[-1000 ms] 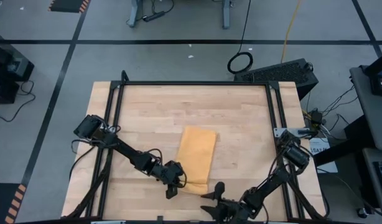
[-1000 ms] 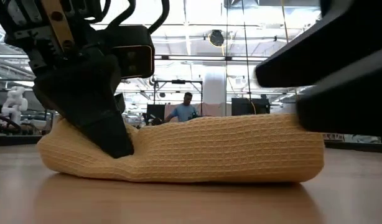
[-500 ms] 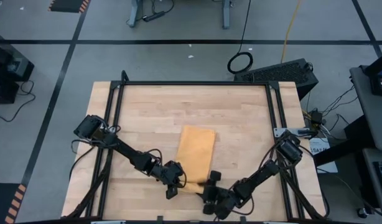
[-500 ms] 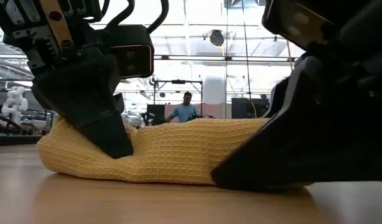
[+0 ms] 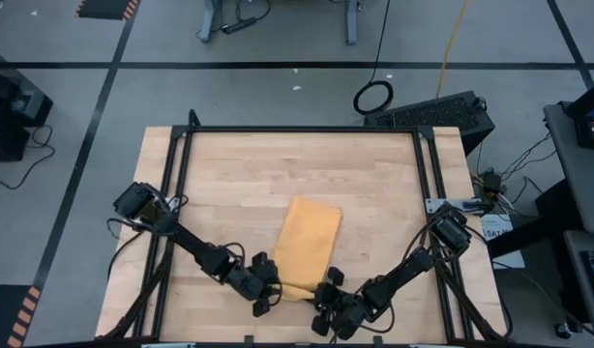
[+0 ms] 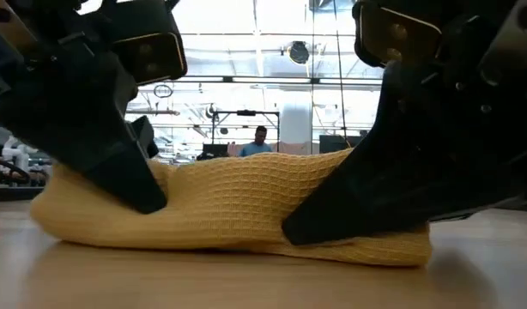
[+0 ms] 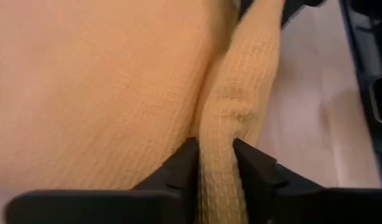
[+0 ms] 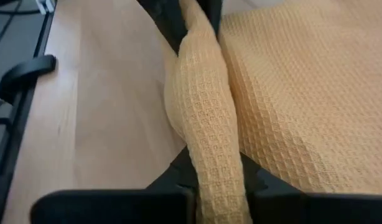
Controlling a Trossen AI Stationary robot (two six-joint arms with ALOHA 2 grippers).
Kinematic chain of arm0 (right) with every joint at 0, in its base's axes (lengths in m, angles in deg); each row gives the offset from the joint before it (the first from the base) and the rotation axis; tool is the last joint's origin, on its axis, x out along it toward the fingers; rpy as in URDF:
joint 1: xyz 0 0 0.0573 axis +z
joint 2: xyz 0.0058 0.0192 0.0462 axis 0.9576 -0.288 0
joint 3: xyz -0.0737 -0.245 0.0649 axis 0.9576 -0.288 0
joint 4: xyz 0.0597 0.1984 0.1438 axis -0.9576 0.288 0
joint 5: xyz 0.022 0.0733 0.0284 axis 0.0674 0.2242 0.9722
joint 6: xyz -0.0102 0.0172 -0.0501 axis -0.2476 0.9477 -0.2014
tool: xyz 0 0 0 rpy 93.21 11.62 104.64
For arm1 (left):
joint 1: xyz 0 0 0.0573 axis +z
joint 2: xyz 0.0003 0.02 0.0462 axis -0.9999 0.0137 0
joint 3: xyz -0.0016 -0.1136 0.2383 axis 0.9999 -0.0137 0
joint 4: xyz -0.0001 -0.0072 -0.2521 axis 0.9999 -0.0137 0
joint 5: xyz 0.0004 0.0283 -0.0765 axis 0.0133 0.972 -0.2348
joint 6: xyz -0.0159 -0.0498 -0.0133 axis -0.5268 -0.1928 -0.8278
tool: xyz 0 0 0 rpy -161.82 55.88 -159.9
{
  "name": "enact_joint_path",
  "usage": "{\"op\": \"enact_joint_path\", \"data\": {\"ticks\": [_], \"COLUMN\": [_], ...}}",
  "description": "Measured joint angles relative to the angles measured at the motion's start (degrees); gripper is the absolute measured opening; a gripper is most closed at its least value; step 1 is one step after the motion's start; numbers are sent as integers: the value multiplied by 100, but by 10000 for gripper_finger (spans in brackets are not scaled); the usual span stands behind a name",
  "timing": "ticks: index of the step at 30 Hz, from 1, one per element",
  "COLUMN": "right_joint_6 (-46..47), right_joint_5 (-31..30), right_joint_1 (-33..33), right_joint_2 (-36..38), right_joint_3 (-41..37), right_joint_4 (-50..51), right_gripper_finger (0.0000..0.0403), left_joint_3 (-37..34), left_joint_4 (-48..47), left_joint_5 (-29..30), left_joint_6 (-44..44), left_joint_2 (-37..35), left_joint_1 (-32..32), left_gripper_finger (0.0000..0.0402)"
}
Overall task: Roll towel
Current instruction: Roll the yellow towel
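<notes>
Since a second ago, we see the right claw (image 5: 325,296) has come in from beyond the towel's (image 5: 308,244) near corner and closed onto its near edge, while the left claw (image 5: 266,293) has slid a little nearer the front of the tabletop (image 5: 239,174).

Both claws now pinch the same raised fold along the towel's near edge, left claw at the left end, right claw at the right end, close to each other. From the left wrist, the two fingers (image 7: 178,168) stand narrow with the waffle-weave ridge (image 7: 219,168) between them; from the right wrist we see the same ridge (image 8: 209,124) gripped by that arm's fingers.

Folded into a long strip, the mustard-yellow towel lies on the tabletop's near middle, its far end flat on the wood. At table height the near edge bulges as a low hump (image 6: 238,206) between the two claws.
</notes>
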Motion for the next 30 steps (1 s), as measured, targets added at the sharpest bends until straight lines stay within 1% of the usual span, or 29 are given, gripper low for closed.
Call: {"op": "enact_joint_path", "data": {"ticks": [2, 4, 9, 13, 16, 19, 21, 24, 30], "right_joint_6": [177, 317, 332, 371, 489, 502, 500, 502, 507], "right_joint_5": [22, 25, 49, 56, 62, 64, 64, 67, 71], "right_joint_1": [0, 4, 4, 7, 7, 7, 7, 2, 0], "right_joint_2": [0, 0, 0, -2, -2, -4, -7, -7, -11], "right_joint_3": [0, 0, -2, -4, -7, -7, -7, -7, -9], "right_joint_4": [1, 9, 29, 33, 36, 37, 38, 40, 40], "right_gripper_finger": [38, 41, 29, 27, 31, 31, 30, 29, 32], "left_joint_3": [0, 0, 0, 0, 16, 4, 9, 7, 7], "left_joint_4": [-125, -207, -595, -501, 121, 480, 663, 617, 600], "left_joint_5": [127, 215, 569, 1110, 1485, 2139, 2475, 2907, 3045], "left_joint_6": [161, 400, 1181, 1837, 2622, 3563, 3942, 4020, 4013], "left_joint_2": [-100, -257, -743, -861, -683, -359, -125, 183, 343], "left_joint_1": [-1, -27, -216, -490, -918, -1375, -1555, -1668, -1539], "left_gripper_finger": [117, 137, 175, 198, 209, 212, 213, 213, 213]}}
